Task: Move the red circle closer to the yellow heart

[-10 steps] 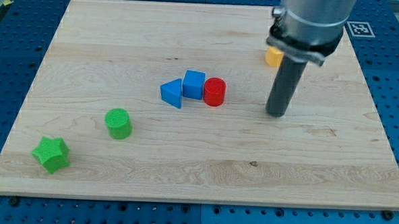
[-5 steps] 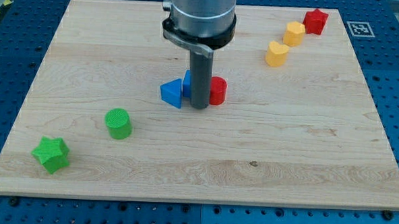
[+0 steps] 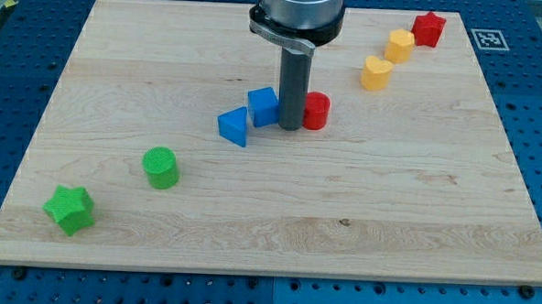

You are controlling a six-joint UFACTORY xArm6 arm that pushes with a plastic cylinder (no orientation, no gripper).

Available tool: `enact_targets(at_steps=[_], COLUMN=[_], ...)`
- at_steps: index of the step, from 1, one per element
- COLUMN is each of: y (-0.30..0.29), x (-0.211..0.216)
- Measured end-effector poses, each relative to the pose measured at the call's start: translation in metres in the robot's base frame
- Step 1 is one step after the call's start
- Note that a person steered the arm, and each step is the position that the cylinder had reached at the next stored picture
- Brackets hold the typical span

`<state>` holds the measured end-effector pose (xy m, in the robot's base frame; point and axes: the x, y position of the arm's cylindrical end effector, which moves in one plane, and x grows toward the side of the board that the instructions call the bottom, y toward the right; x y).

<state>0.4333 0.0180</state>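
Nearest me are the green star (image 3: 69, 208) and green cylinder (image 3: 160, 167), well out of play. Mid-board, my tip (image 3: 290, 127) sits wedged between the blue cube (image 3: 263, 107) and the red circle (image 3: 316, 111), on the circle's left so a push sends it up-right. No fingers here, just a rod, nothing gripped. Farther back, the yellow heart (image 3: 376, 73) is the target.
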Motion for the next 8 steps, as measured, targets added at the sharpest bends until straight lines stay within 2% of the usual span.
enact_targets(at_steps=[2, 5, 8], y=[0.02, 0.02, 0.055], x=[-0.029, 0.008, -0.013])
